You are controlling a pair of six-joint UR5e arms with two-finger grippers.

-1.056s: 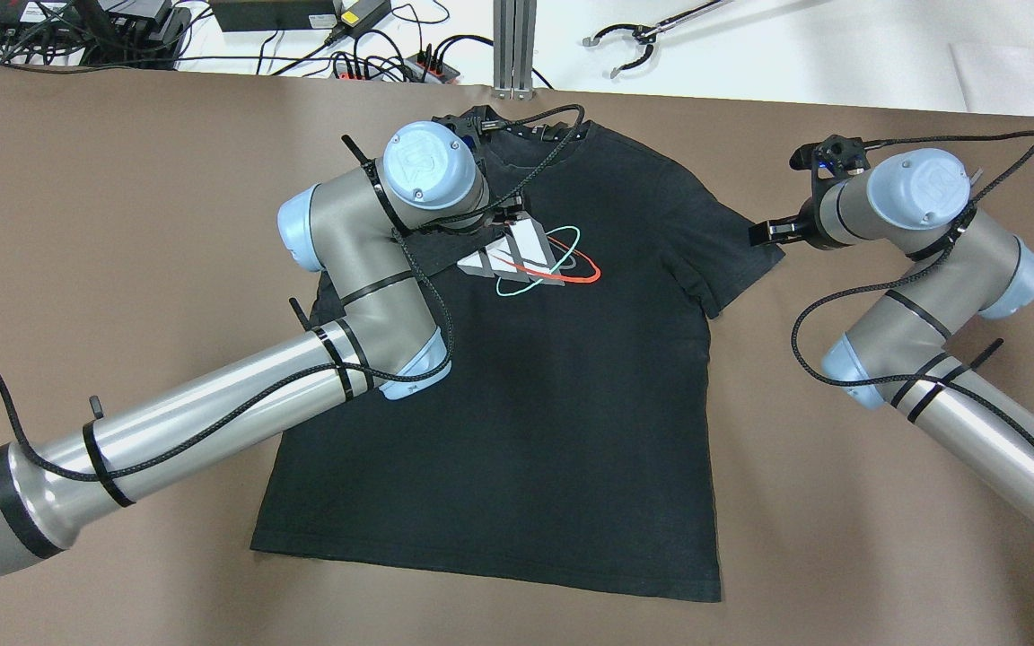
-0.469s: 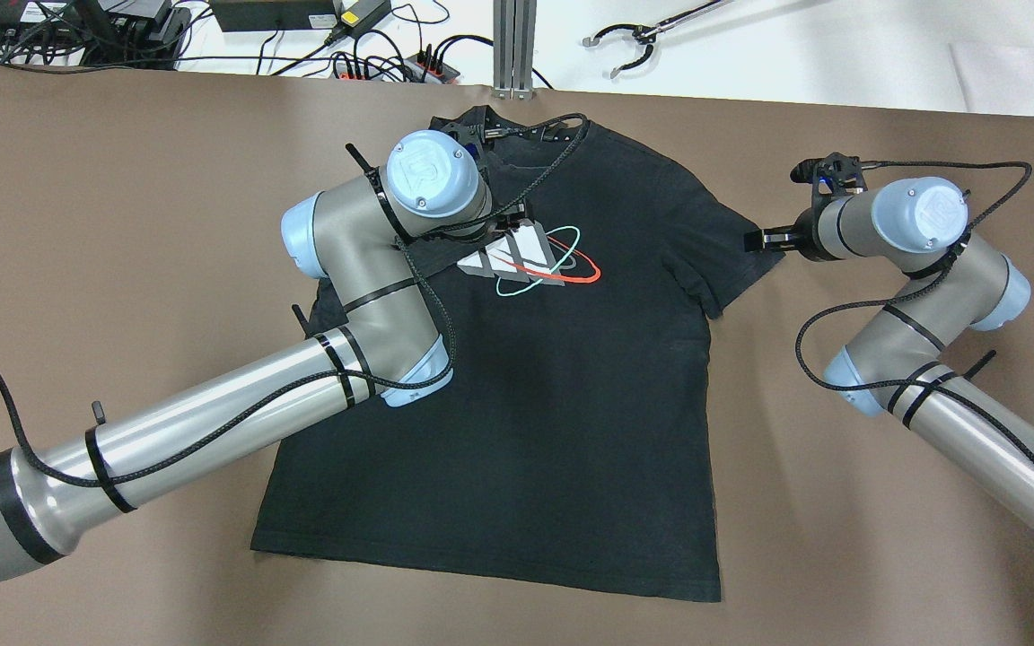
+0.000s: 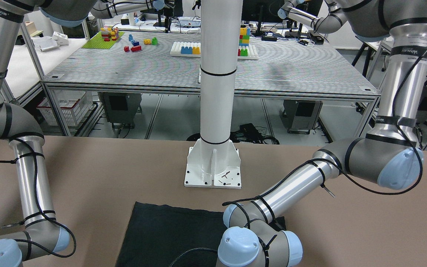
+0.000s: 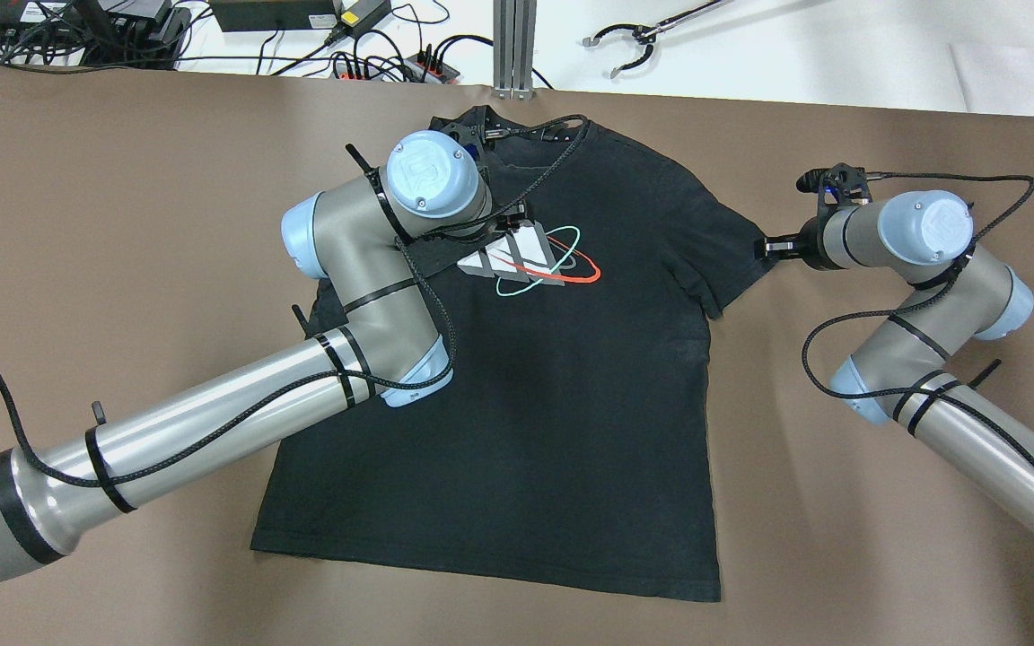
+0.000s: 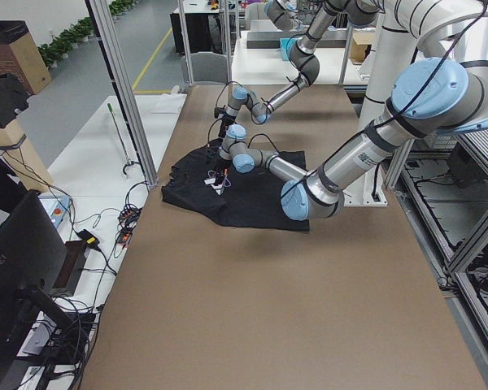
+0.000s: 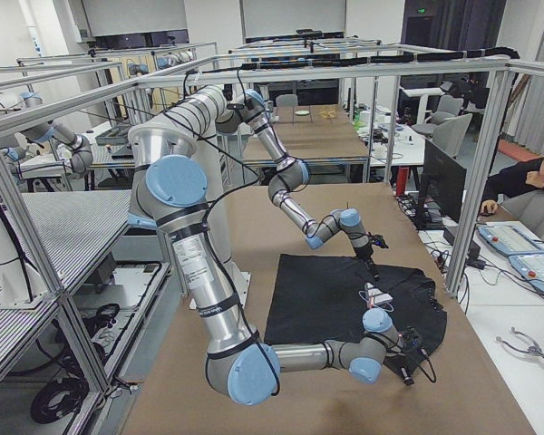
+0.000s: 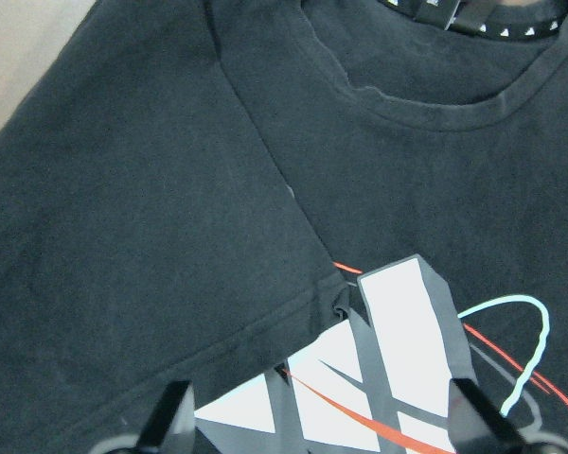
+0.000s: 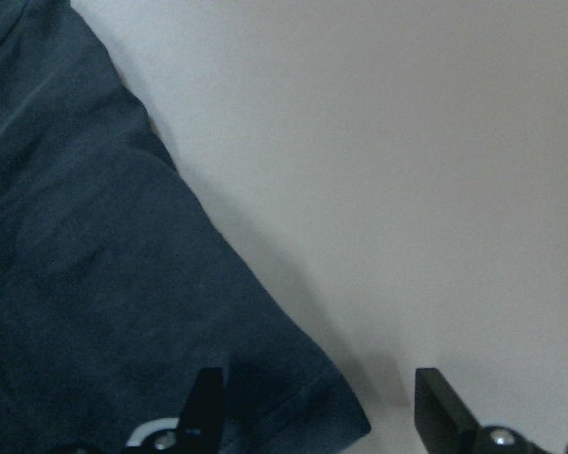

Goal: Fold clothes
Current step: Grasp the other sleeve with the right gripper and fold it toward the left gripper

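Left arm: the silver-and-blue left arm (image 4: 212,422) lies across the far left of the garment. It covers the garment's left side and most of the left sleeve in the overhead view.
Garment: a black short-sleeved T-shirt (image 4: 571,431) lies flat and front up at the middle of the brown table (image 4: 122,224). Its hem is towards the robot and its collar away.
Print: a white, red and teal chest logo (image 4: 535,260), its left part hidden under the turned-in left sleeve.
Left gripper: the left gripper (image 7: 322,430) hangs over the logo with its fingers spread wide and nothing between them. The fingertips show at the wrist view's lower edge.
Left sleeve: the left sleeve (image 7: 123,265) is turned in over the chest, its hemmed corner meeting the logo.
Right gripper: the right gripper (image 8: 327,416) is spread and straddles the outer corner of the right sleeve (image 4: 732,251). Contact with the cloth cannot be made out.
Neckline: the ribbed neckline (image 7: 435,109) is partly behind the left wrist's camera and cable in the overhead view.
Hem end, front-facing view: only a dark strip shows, cut off below, near the white pillar's base plate (image 3: 213,167).
Beyond: a grey aluminium post (image 4: 514,45) and a white bench (image 4: 840,54) carrying black cables.
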